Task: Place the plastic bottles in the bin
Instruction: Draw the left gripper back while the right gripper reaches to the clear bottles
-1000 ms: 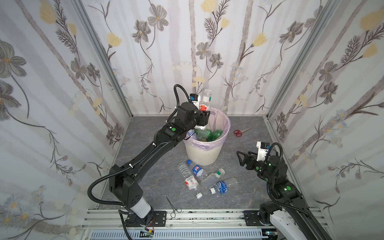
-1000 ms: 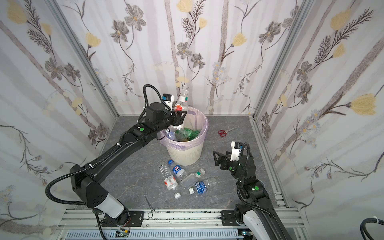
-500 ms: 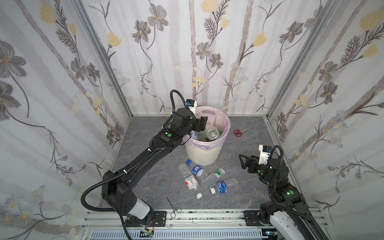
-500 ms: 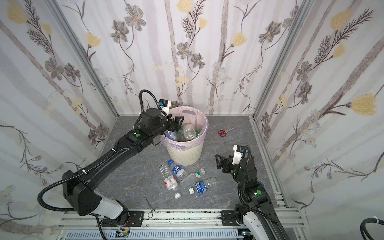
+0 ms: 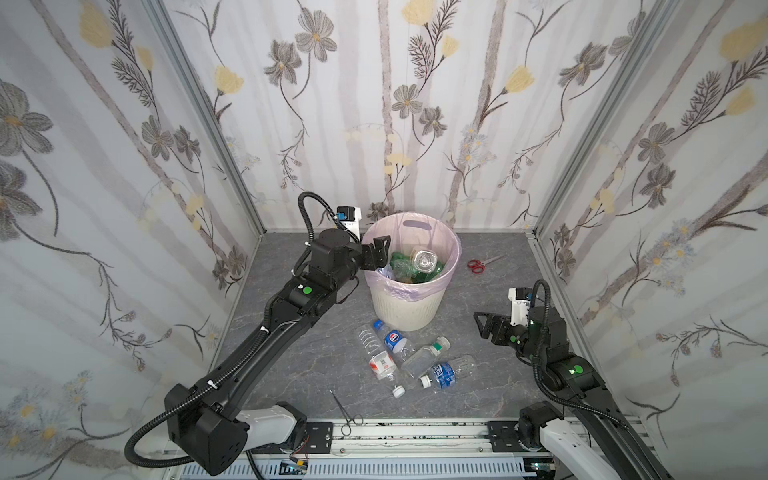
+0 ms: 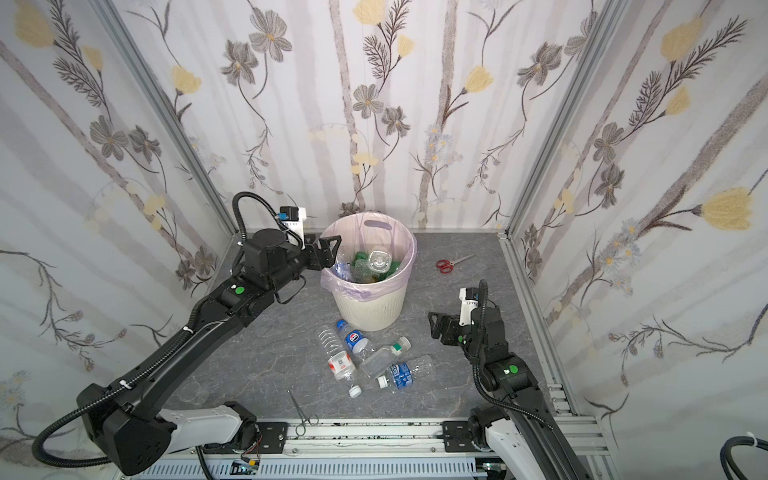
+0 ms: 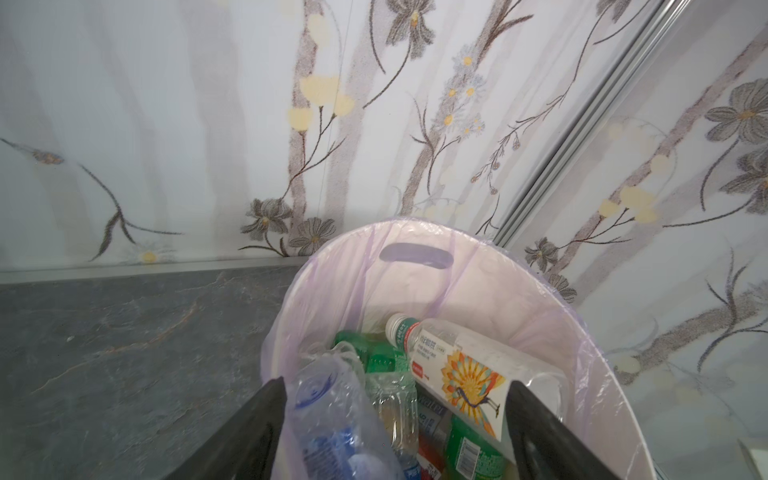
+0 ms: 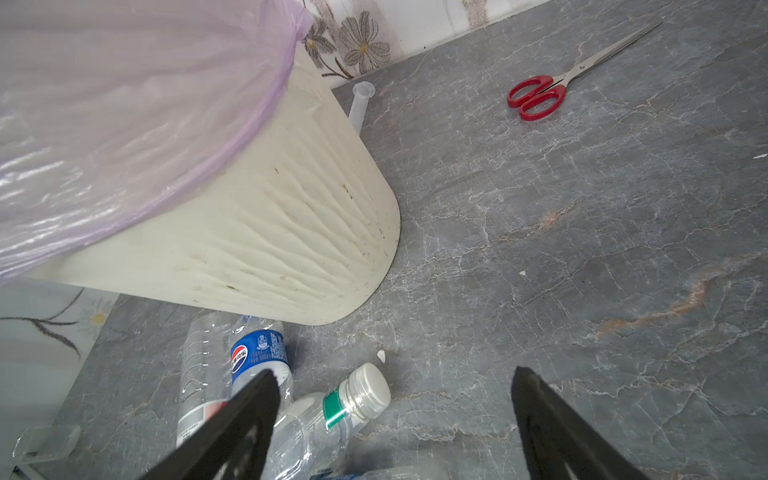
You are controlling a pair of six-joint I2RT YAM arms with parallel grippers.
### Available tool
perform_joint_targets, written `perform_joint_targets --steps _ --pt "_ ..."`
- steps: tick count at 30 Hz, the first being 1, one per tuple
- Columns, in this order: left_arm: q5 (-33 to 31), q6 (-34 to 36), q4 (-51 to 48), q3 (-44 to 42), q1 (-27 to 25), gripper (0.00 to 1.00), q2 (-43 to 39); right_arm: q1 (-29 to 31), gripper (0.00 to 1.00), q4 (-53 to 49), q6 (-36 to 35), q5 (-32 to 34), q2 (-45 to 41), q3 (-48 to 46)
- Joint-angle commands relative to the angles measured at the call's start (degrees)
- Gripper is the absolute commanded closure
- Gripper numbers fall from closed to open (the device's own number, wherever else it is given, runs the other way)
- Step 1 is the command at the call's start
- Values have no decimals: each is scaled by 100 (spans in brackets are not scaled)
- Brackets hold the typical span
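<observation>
Left wrist view: the left gripper (image 7: pixel 395 382) is seen with its jaws spread wide and nothing clamped between them. Below and just beyond its fingertips, the bin (image 7: pixel 478 282) is filled with plastic bottles. A white-labelled bottle (image 7: pixel 457 365) with a fan-shaped print and a white cap is laid on top. A crumpled clear bottle (image 7: pixel 332 415) with blue print is pressed against the near wall, and green bottles (image 7: pixel 378 357) are wedged between the two. In a top view this gripper (image 5: pixel 380 249) is placed at the bin's left rim.

Four bottles are left on the table (image 5: pixel 311 353) just in front of the bin, touching or overlapping one another. They are:
- a ribbed clear bottle (image 5: pixel 376 357) with a red-and-white label
- a Pepsi bottle (image 5: pixel 392 338) with a blue label and cap
- a square clear bottle (image 5: pixel 422 357) with a green neck band and white cap
- a blue-labelled bottle (image 5: pixel 446 374)

The right gripper (image 5: pixel 484 326) is held to their right, apart from them, with its jaws wide and empty. In the right wrist view the square bottle's white cap is framed between the two fingers, and neither finger is touched by it.
</observation>
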Motion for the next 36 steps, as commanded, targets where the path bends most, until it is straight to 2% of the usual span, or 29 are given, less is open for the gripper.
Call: perform_joint_targets --steps 1,13,18,21,26,31,36 --pt "24 -174 10 -342 231 16 -390 99 13 -321 31 -42 42 64" --pt "-55 -170 -756 -1474 1051 15 -1256 1264 17 -1362 841 525 648 232" --pt "2 -223 -802 -1982 1279 15 -1365 1560 17 -1707 1191 722 541 264" --pt "-18 -232 -794 -2204 1343 15 -1366 1914 16 -1827 1635 1036 491 218" --pt "11 -197 -787 -2395 1398 14 -1357 2559 15 -1544 2424 1081 602 -194" --pt "16 -170 -770 -2522 1425 12 -1366 3047 13 -1132 2922 1023 838 -460" --pt "40 -179 -759 -2551 1433 12 -1374 3098 12 -705 3069 990 1060 -534"
